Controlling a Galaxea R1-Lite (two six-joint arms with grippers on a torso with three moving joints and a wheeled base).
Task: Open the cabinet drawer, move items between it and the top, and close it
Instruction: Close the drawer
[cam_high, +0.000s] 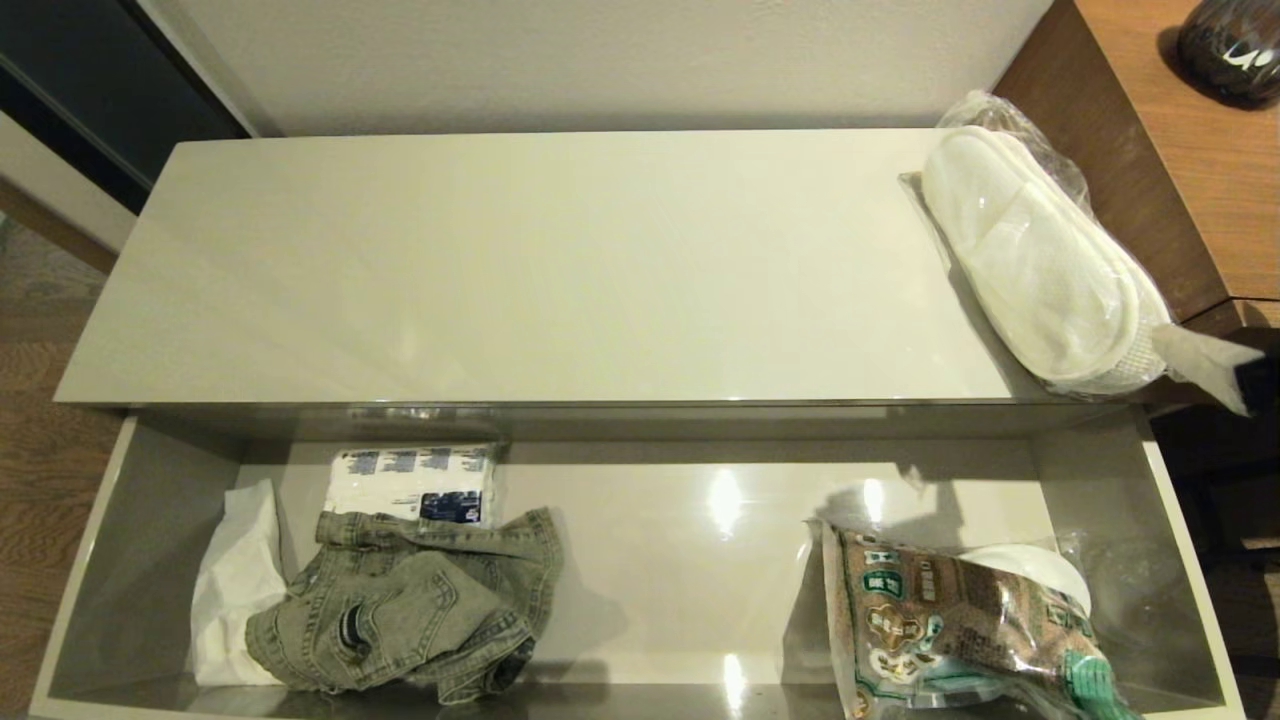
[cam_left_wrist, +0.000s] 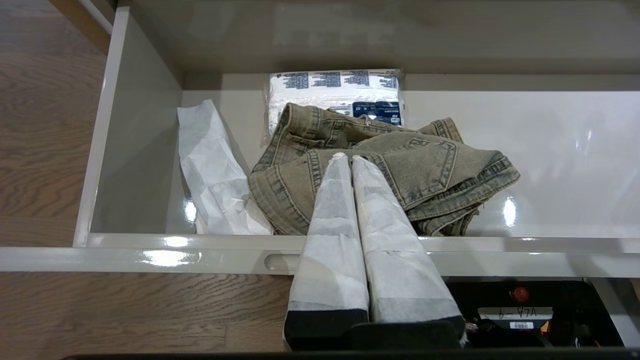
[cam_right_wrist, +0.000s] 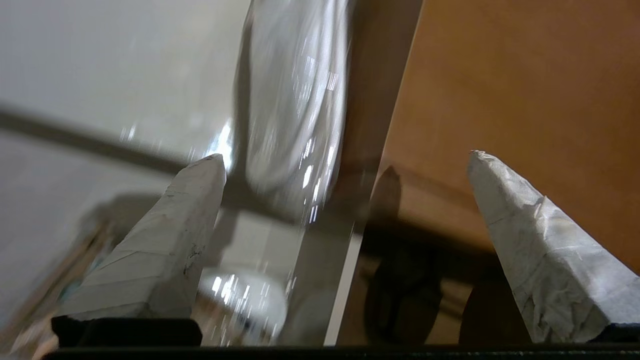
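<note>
The cabinet drawer stands pulled out, long and pale grey-beige. A faded olive-grey pair of denim shorts lies crumpled in its left part. The clear pack of two white slippers rests on the right end of the glossy beige top. My right gripper is open and holds nothing; it hangs just off the pack's near end, and one taped finger shows at the head view's right edge. My left gripper is shut and holds nothing. It stays near the drawer's front rim and points at the shorts.
A white-and-blue tissue pack and crumpled white paper lie by the shorts. A brown-green snack bag fills the drawer's right front corner over a white round thing. The taller brown desk borders the top at right.
</note>
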